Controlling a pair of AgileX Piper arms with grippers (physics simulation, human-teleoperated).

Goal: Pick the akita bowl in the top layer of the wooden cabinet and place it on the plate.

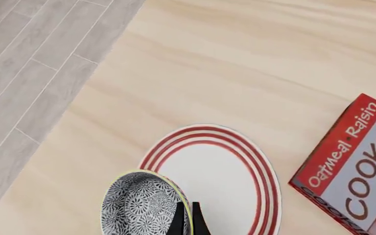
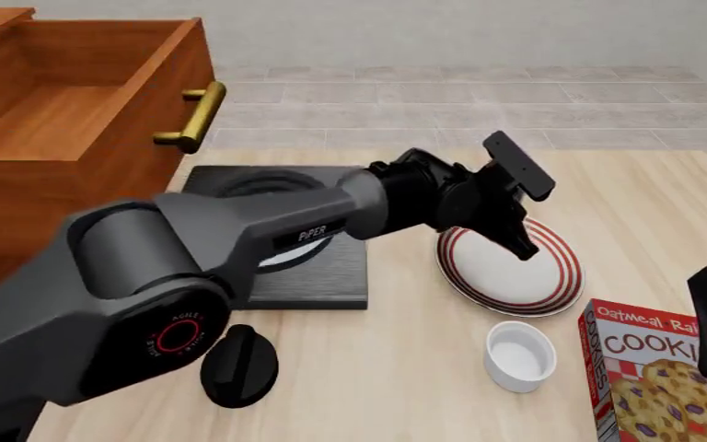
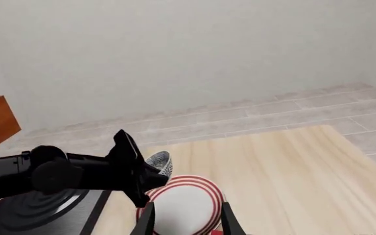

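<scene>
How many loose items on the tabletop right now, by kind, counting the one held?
Bowls: 2, the akita bowl held in the left gripper above the plate, and a white ramekin
Plates: 1, the plate
Boxes: 1, a cookie box
Stove burners: 1, a black stove burner
Knobs: 1, a black knob
Total: 6

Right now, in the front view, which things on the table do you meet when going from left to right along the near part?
Black knob → white ramekin → cookie box.
</scene>
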